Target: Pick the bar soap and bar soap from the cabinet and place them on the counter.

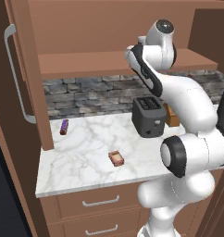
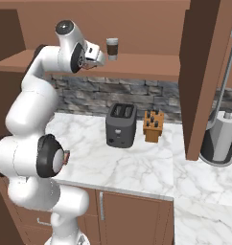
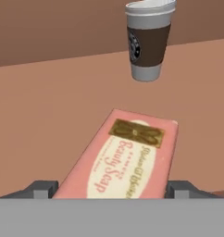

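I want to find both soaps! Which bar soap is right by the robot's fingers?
The bar soap on the cabinet shelf, lying between the end effector fingertips near the paper cup. The other bar soap sits down on the marble counter.

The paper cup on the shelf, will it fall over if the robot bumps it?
Probably yes. The paper cup is tall with a base narrower than its lidded top, so it likely tips easily. It looks light. It stands just beyond the bar soap, so a forward push could reach it.

"Beauty Soap" is printed in script on the bar soap (image 3: pixel 125 159) wrapper; smaller lettering beside it cannot be read.
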### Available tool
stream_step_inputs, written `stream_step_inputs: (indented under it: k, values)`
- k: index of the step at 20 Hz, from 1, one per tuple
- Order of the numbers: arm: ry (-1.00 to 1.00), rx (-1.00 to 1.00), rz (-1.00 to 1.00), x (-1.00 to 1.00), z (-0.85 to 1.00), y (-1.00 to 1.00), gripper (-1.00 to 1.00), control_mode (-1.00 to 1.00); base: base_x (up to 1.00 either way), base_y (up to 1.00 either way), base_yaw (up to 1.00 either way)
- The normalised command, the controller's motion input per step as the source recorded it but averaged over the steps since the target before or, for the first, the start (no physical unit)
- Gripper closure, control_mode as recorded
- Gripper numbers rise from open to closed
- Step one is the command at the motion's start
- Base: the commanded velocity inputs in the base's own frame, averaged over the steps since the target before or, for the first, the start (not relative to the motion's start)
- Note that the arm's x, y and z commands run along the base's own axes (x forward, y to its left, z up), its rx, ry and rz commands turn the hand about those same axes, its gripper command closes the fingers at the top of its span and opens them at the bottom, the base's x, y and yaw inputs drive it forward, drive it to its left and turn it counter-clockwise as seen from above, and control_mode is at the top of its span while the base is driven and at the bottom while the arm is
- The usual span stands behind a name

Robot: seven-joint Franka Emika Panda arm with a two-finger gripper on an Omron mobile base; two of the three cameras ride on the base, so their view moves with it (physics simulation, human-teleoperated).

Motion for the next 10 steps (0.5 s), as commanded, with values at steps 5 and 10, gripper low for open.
stream_step_inputs:
  k: [5, 10]
  values:
    - [-0.1, 0.0, 0.0, -0.99, -0.01, -0.11, 1.0, -1.0, 0.0, 0.0, 0.0]
    - [-0.08, 0.0, 0.0, -0.88, -0.04, -0.04, 1.0, -1.0, 0.0, 0.0, 0.0]
